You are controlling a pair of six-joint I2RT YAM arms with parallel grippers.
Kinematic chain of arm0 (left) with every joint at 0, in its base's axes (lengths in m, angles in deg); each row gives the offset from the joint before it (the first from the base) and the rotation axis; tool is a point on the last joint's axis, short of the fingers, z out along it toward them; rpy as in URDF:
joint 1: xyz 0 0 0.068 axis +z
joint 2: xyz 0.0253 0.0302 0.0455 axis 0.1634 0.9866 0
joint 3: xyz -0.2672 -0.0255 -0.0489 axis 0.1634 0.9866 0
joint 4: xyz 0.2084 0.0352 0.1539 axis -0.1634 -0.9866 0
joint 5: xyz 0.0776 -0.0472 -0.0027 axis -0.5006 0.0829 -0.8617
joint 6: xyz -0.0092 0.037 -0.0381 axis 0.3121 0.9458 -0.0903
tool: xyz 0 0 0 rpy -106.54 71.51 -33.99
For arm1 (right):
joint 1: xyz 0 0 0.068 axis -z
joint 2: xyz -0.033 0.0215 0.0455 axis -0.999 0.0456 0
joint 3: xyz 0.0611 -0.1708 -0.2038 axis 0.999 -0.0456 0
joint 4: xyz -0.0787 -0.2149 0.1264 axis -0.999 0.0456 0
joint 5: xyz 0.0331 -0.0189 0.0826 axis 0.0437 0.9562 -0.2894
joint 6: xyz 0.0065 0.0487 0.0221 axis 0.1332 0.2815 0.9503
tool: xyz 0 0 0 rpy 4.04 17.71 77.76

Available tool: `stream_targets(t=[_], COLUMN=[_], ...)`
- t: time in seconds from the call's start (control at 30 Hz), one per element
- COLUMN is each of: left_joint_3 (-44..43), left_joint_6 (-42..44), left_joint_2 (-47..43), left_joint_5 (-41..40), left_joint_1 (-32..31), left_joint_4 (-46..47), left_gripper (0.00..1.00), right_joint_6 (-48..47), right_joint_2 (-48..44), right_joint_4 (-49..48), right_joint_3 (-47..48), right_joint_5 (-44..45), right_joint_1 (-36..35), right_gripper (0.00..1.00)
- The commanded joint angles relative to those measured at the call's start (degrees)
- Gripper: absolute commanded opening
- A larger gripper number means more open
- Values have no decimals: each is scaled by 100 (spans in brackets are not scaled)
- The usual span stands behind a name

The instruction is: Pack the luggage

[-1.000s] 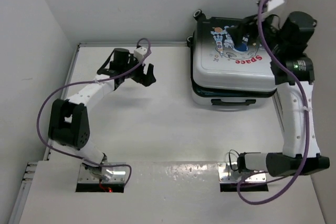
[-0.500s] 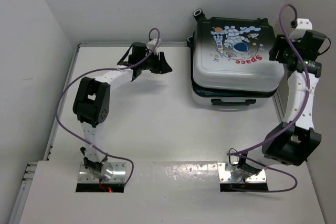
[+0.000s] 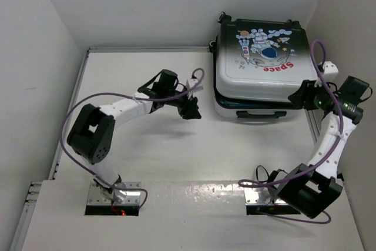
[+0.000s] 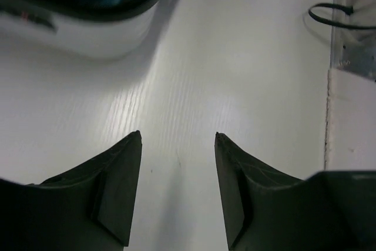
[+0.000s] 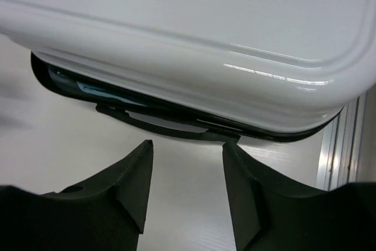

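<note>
The luggage (image 3: 261, 66) lies flat at the back right of the table, its white lid with the astronaut and red "Space" lettering lowered onto the base. A narrow gap along the front shows something blue inside (image 5: 88, 86), above the black handle (image 5: 170, 123). My left gripper (image 3: 191, 109) hovers over bare table just left of the luggage's front corner (image 4: 82, 22), open and empty (image 4: 178, 134). My right gripper (image 3: 302, 95) sits at the luggage's front right corner, open and empty (image 5: 187, 144), its fingertips just short of the handle.
White walls close in on the left, back and right. A metal rail (image 5: 346, 145) runs along the table's right edge beside the luggage. The arm base plates (image 3: 114, 195) (image 3: 273, 195) sit at the near edge, with purple cables looping off both arms.
The left arm swung right toward the luggage's front left corner. The right arm dropped from beside the lid to the front right corner. Both sets of jaws narrowed.
</note>
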Motion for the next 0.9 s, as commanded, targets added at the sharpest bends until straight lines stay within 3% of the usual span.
stream_targets(t=[0.0,0.13,0.37,0.53,0.87], left_joint_3=[-332,-753,-1965,-3108,-3557], left_joint_6=[2331,3064,3320,3320,3249], left_joint_2=[-538,-205,1341,2353,3162], left_joint_5=[-57,-594,-1330,-1640,-2255], left_joint_1=[-675,-1702,-2495,-2627,-2681], left_joint_4=[-684,-684,-96,238,1284], left_gripper=[55,55,53,53,53], right_joint_6=[526,829,1496,1937,1217], right_joint_2=[-229,-344,-423,-450,-344], right_joint_4=[-496,-525,-287,-24,645], right_joint_3=[-434,-445,249,592,848], right_joint_5=[18,62,-693,-1449,-1696], right_joint_1=[410,753,1692,2204,2539], right_gripper=[50,50,50,50,50])
